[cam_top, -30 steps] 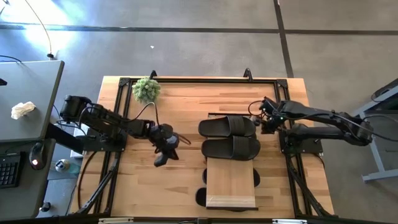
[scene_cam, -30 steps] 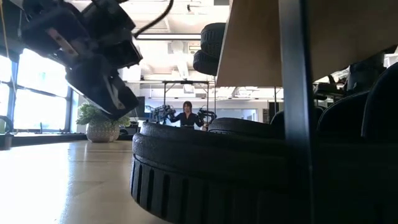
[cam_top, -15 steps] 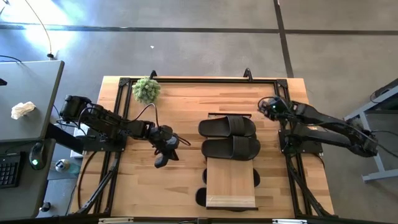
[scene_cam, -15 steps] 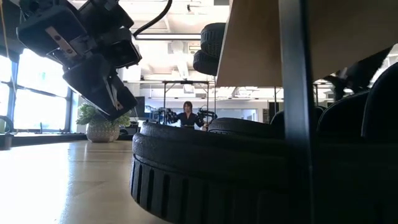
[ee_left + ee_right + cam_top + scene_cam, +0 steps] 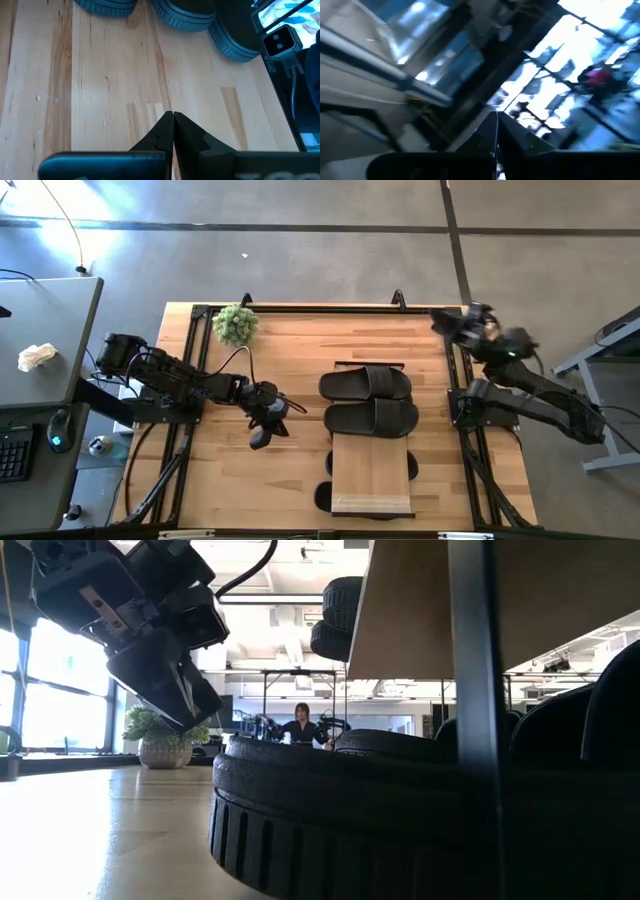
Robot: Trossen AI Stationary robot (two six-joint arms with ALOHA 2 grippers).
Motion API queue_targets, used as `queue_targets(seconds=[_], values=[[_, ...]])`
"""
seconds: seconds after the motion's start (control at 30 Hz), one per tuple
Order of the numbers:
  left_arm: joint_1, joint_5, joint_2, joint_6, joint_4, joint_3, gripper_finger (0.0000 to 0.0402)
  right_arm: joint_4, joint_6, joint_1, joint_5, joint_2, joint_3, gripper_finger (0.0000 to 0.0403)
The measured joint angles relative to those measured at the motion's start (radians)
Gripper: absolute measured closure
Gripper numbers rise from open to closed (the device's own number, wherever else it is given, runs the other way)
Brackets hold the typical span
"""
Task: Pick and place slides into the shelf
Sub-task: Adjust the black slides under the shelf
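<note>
Clenched empty, left fingers (image 5: 258,439) hover over bare table (image 5: 290,480); right fingers (image 5: 440,323) high over its far right corner.

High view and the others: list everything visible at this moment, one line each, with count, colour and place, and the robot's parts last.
slides: two in full view, black, side by side on top of the shelf at its far end; parts of others show under the shelf's edges
shelf: one, light wood, near edge of the table, right of centre
potted plant: one, green, far left of the table
table: one, light wood
person: one, dark top, far back in the room
left gripper: shut, empty, above bare table left of the slides
right gripper: shut, empty, raised at the far right corner
</note>
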Motion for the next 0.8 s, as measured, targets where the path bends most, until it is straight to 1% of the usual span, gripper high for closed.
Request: queue_targets(seconds=[0.07,0.13,0.2,0.27,0.37,0.47,0.53,0.63,0.73,0.8], values=[[0.0,0.0,0.0,-0.001,0.001,0.0,0.0402,0.153,0.059,0.014,-0.092,0.0,0.0,0.0403],[-0.002,0.0,0.0,-0.026,0.002,0.0,0.0402,0.265,0.113,0.04,-0.155,0.0,0.001,0.0403],[-0.016,-0.001,0.0,-0.075,0.011,0.0,0.0402,0.287,0.137,0.079,-0.205,0.0,0.015,0.0403],[-0.051,-0.005,0.0,-0.104,0.043,0.0,0.0402,0.223,0.139,0.126,-0.257,0.001,0.048,0.0403],[-0.144,-0.051,0.0,-0.121,0.109,0.005,0.0402,0.006,0.106,0.202,-0.309,0.003,0.121,0.0403],[-0.23,-0.149,0.0,-0.131,0.118,0.026,0.0402,-0.319,0.002,0.276,-0.309,0.005,0.226,0.0403],[-0.272,-0.211,0.01,-0.15,0.119,0.042,0.0402,-0.551,-0.082,0.32,-0.291,0.016,0.308,0.0403],[-0.315,-0.239,0.051,-0.192,0.117,0.067,0.0402,-0.825,-0.206,0.382,-0.216,0.05,0.431,0.0403],[-0.348,-0.244,0.127,-0.209,0.122,0.105,0.0402,-0.979,-0.316,0.449,-0.117,0.097,0.528,0.0403],[-0.37,-0.266,0.176,-0.209,0.119,0.134,0.0402,-1.014,-0.365,0.495,-0.087,0.129,0.568,0.0403]])
